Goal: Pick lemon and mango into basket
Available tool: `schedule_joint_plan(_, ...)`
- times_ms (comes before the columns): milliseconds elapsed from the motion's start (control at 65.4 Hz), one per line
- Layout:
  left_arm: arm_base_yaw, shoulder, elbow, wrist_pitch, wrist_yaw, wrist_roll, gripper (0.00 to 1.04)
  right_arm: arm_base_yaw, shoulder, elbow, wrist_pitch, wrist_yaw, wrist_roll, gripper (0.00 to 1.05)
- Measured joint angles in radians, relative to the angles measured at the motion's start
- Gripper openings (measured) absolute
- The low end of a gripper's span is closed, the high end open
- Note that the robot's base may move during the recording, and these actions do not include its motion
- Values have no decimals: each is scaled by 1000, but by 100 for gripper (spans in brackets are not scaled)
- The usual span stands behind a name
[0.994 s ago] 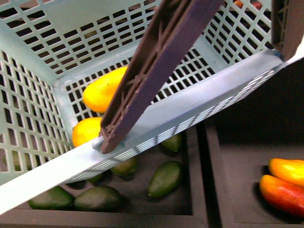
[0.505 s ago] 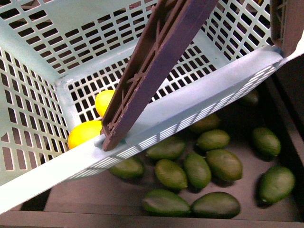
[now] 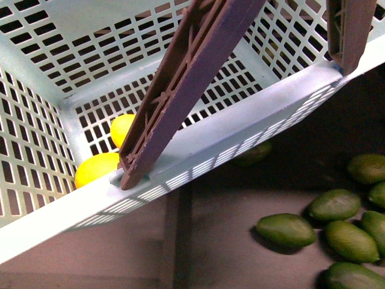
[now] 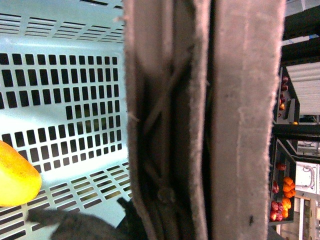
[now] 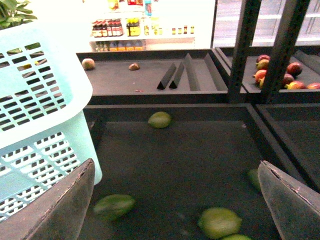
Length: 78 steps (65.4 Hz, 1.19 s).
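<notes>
The basket (image 3: pixel 252 129) hangs tilted over the dark bins, its brown handle (image 3: pixel 180 90) crossing the front view. In the left wrist view the left gripper (image 4: pixel 200 120) looks clamped on that handle. The right gripper (image 5: pixel 175 200) is spread wide, holding nothing, above the green fruits (image 5: pixel 220 221). Two yellow fruits lie in the basket's low corner: the mango (image 3: pixel 123 129) and the lemon (image 3: pixel 96 170) just beside it. Both look delivered, so I judge the job is now carrying; next comes setting the basket down level. Since a second ago the red-blushed mangoes have gone from sight and the green fruits now show further right in the front view.
</notes>
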Motion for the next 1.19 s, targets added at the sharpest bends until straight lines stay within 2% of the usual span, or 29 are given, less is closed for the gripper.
schedule_joint_plan(138,7,0,0,-1,0,2,14,-2,1,0,-1,-6,0,96)
schedule_joint_plan(184,14,0,0,0,-34,-7,14,-3,0,0,0,-8,0,96)
schedule_joint_plan(199,8,0,-1,16,-113,-27,14,-2,0,0,0,-8,0,96)
schedule_joint_plan(229,5,1,-1,28,-165,-39,14,-2,1,0,-1,-7,0,96)
schedule_joint_plan(260,-2,8,-1,54,-273,-81,14,-3,1,0,-1,-7,0,96)
schedule_joint_plan(275,-4,16,-1,72,-360,-121,14,-3,1,0,-1,-7,0,96)
schedule_joint_plan(306,-4,29,0,89,-451,-164,14,-3,0,0,-1,-7,0,96)
schedule_joint_plan(367,21,56,4,111,-526,-222,14,-3,0,0,-1,-6,0,96)
schedule_joint_plan(459,82,133,34,140,-515,-255,14,-3,0,0,-1,-2,0,96)
schedule_joint_plan(551,122,245,74,164,-455,-298,14,-2,0,0,-1,-3,0,96)
schedule_joint_plan(734,147,448,190,178,-369,-373,14,-3,0,0,-1,-2,0,96)
schedule_joint_plan(994,189,669,373,90,-390,-422,14,-3,0,0,-1,-2,0,96)
schedule_joint_plan(1193,232,755,411,35,-361,-523,14,-3,0,0,-1,-2,0,96)
